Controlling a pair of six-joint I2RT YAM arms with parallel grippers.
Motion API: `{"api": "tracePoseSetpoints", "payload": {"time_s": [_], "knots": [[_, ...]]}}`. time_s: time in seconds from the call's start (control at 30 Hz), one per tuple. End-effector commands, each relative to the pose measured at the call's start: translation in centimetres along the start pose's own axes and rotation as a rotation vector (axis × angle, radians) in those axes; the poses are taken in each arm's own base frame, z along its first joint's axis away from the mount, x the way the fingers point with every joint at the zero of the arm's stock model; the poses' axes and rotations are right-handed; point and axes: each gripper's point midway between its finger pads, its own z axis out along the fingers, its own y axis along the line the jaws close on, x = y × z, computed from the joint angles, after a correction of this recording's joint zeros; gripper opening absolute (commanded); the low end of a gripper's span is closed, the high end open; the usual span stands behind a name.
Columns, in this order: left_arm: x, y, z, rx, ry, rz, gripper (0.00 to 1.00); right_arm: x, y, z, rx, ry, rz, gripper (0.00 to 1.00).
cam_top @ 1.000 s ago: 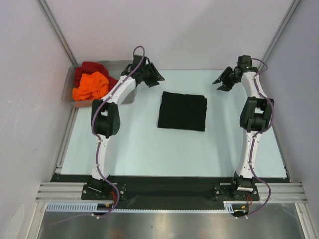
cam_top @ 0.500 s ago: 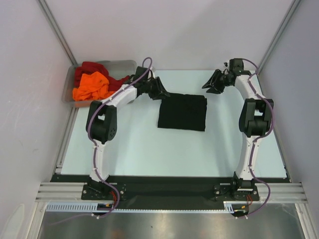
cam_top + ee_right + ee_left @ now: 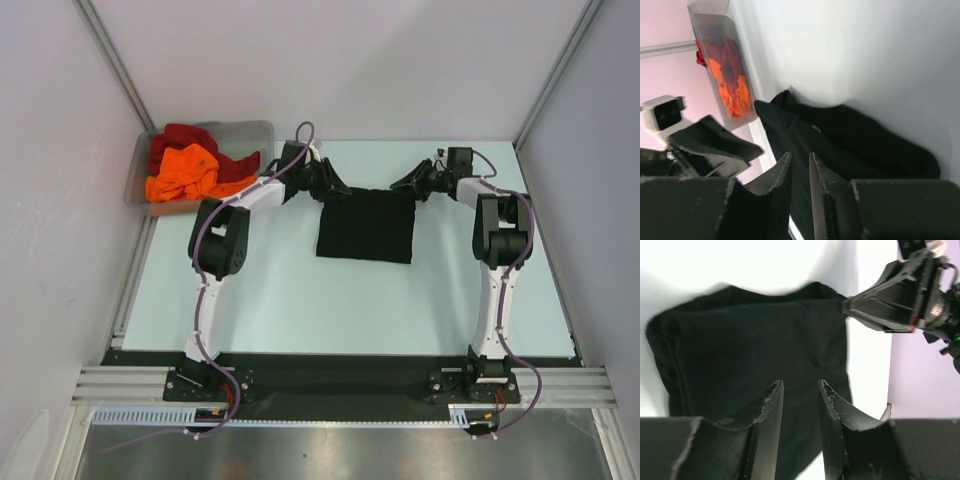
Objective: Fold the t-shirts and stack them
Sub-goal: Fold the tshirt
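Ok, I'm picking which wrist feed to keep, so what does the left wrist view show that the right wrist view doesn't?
Only left wrist: the right gripper, its tip at a corner of the black shirt.
Only right wrist: the bin holding the orange shirt and red shirt, plus the left gripper.
Both: the folded black shirt on the table, with each camera's own fingers slightly apart above it.
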Motion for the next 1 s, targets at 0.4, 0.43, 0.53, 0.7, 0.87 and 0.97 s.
{"api": "tracePoseSetpoints", "payload": {"time_s": [0.4,0.43,0.53,0.7,0.87,0.97], "knots": [[-3.6,2.7,1.3,0.003,-0.013,-0.042,0.43,-4.6,-6.9,-1.1,0.1,-0.061,0.054,0.24],[-3.7,2.1,0.7,0.003,-0.011,-0.031,0.45,-4.3,-7.3,-1.6,0.133,-0.042,0.077,0.24],[-3.6,-0.6,-1.9,0.005,-0.008,0.025,0.47,-5.9,-5.7,-3.9,0.178,-0.061,0.009,0.25],[-0.1,-2.5,-5.0,0.006,0.033,0.038,0.47,-6.4,-2.3,-7.1,0.234,-0.092,-0.091,0.28],[4.4,-4.6,-6.2,0.065,0.081,0.028,0.45,-2.8,1.9,-8.0,0.173,-0.068,-0.135,0.36],[6.6,-4.1,-5.5,0.087,0.114,-0.007,0.42,1.4,3.6,-6.4,0.088,0.019,-0.111,0.37]]}}
